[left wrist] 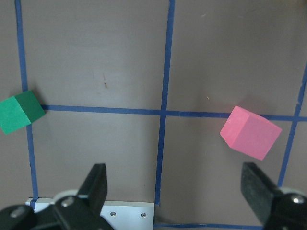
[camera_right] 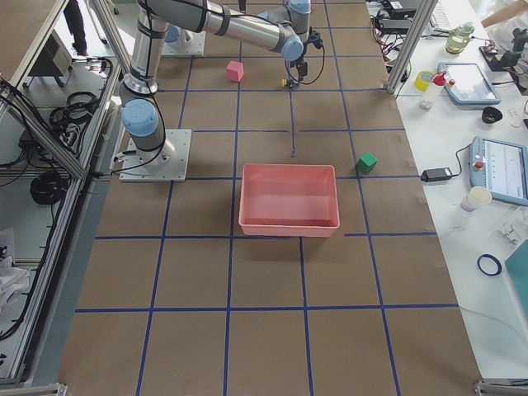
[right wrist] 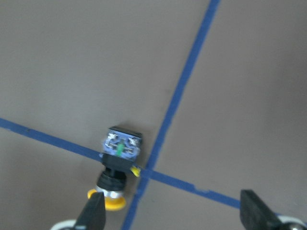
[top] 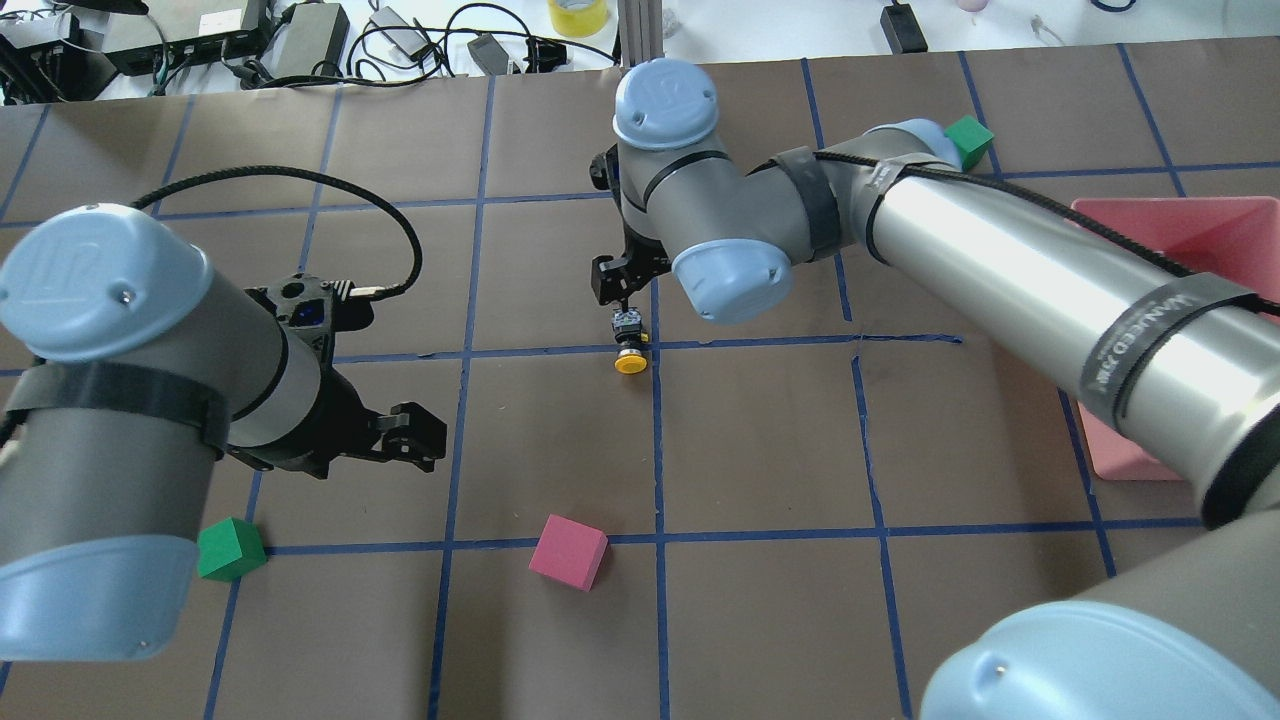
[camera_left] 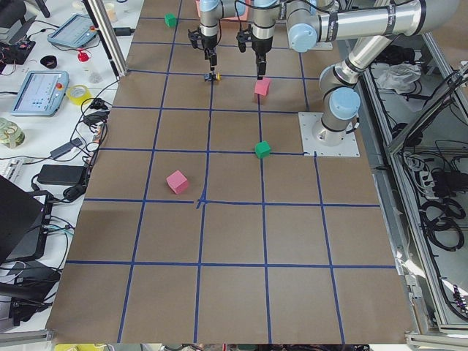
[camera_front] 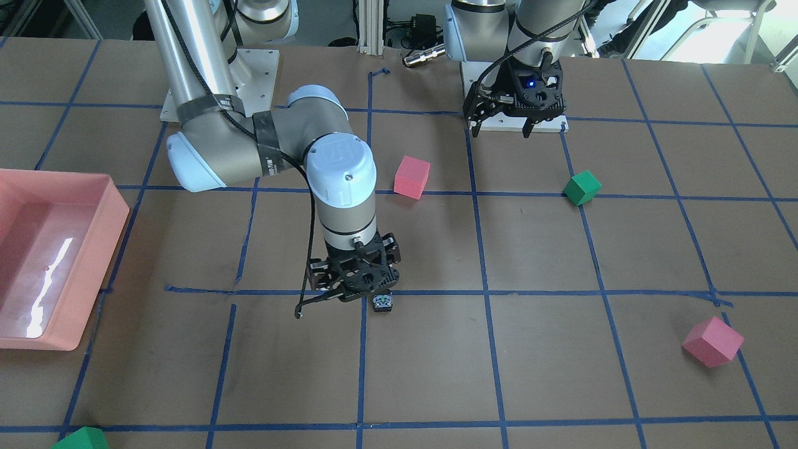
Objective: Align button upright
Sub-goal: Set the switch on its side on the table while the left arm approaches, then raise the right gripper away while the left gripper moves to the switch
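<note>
Right gripper [right wrist: 172, 211] is hanging open over the tipped button [right wrist: 117, 165], so you are looking at a task not yet done.

Your right gripper's fingers [right wrist: 94, 211] are standing wide apart and gripping nothing; the button is lying well below them. It is sitting on the table [right wrist: 72, 62] at a crossing of blue tape [right wrist: 182, 96], resting on its side, its yellow cap [top: 631, 363] pointing toward the robot and its silvery base block [top: 627, 322] facing away. By my reading, everything is waiting on you: closing on the body, tilting the cap upward, setting the base down flat. Your left gripper [left wrist: 173, 182] is idling well apart, its fingers spread on nothing, with a pink cube [left wrist: 249, 132] and a green cube [left wrist: 19, 112] lying ahead of it.
</note>
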